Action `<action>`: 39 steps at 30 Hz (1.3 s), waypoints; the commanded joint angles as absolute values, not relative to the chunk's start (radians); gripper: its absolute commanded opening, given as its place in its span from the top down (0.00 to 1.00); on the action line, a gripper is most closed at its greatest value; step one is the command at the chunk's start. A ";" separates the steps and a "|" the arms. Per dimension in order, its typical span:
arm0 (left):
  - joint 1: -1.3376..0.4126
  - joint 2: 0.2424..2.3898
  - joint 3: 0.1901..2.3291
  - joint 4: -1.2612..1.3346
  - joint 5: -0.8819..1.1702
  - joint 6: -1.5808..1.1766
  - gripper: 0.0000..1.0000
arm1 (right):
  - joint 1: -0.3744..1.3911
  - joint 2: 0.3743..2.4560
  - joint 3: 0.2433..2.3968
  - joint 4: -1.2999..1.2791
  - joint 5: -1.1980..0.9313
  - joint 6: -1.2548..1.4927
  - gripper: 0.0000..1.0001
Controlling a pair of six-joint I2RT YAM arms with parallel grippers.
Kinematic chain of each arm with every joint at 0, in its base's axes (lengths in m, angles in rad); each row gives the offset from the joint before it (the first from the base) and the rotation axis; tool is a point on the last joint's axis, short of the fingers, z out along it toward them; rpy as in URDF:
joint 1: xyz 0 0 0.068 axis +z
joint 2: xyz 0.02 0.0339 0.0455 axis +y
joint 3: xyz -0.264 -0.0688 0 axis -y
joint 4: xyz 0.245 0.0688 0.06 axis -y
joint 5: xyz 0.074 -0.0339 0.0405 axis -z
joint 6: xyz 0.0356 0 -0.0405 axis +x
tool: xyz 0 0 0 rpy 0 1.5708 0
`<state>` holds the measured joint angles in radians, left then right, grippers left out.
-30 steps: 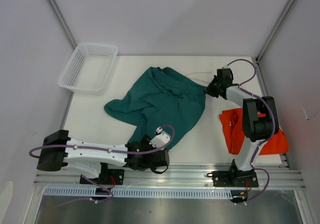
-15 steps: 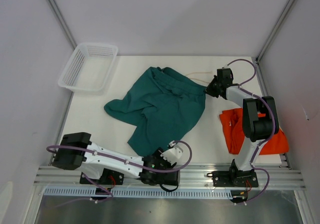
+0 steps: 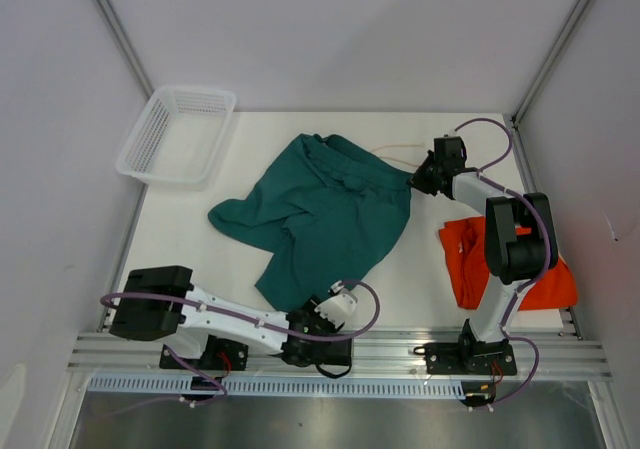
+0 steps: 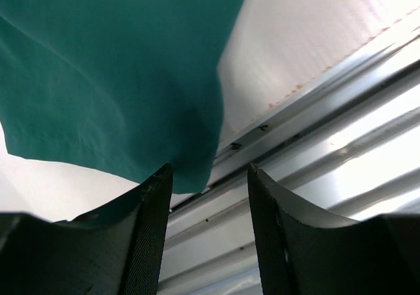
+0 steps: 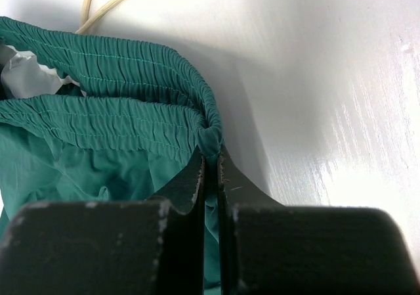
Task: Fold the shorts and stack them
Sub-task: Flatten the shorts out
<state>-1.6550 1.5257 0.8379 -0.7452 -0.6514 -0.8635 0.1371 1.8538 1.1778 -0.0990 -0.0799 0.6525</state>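
The dark teal green fabric shorts [image 3: 322, 207] lie rumpled on the white table [image 3: 190, 259], with the gathered waistband at the far right and one leg reaching the near edge. The right gripper [image 5: 210, 167] is clamped on the waistband's end. The left gripper [image 4: 209, 177] has its jaws apart around the leg's hem corner. The bright orange fabric shorts [image 3: 520, 274] sit crumpled at the right. Over the last second the left arm has drawn back toward the near edge, and the cloth is unmoved.

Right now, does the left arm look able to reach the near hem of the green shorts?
Probably yes. The left gripper sits right at the hem corner of the green shorts, jaws apart, with nothing between them and the cloth; only the metal rail lies close beneath.
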 commanded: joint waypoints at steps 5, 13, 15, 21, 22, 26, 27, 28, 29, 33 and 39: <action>-1.594 1.494 0.762 -0.663 -0.611 -0.847 0.48 | 0.135 1.856 1.172 -0.071 -0.083 0.644 1.00; -1.559 1.511 0.736 -0.565 -0.526 -0.784 0.48 | 0.135 1.858 1.169 -0.069 -0.084 0.646 1.00; -1.546 1.532 0.741 -0.560 -0.520 -0.773 0.49 | 0.135 1.856 1.169 -0.067 -0.084 0.646 1.00; -1.484 1.569 0.747 -0.551 -0.523 -0.769 0.69 | 0.133 1.853 1.164 -0.067 -0.086 0.644 1.00; -1.476 1.569 0.746 -0.546 -0.522 -0.767 0.71 | 0.135 1.853 1.166 -0.066 -0.086 0.646 1.00; -1.447 1.568 0.742 -0.543 -0.528 -0.767 0.90 | 0.133 1.853 1.166 -0.066 -0.086 0.646 1.00; -1.444 1.566 0.745 -0.552 -0.531 -0.769 0.98 | 0.133 1.853 1.167 -0.067 -0.086 0.644 1.00; -1.445 1.563 0.752 -0.557 -0.532 -0.769 1.00 | 0.133 1.852 1.169 -0.072 -0.087 0.646 1.00; -1.445 1.552 0.764 -0.564 -0.532 -0.770 1.00 | 0.133 1.850 1.170 -0.075 -0.087 0.647 1.00; -1.448 1.470 0.785 -0.615 -0.517 -0.779 1.00 | 0.133 1.801 1.198 -0.147 -0.089 0.658 1.00; -1.448 1.156 0.828 -0.693 -0.456 -0.759 1.00 | 0.130 1.667 1.313 -0.418 0.000 0.704 1.00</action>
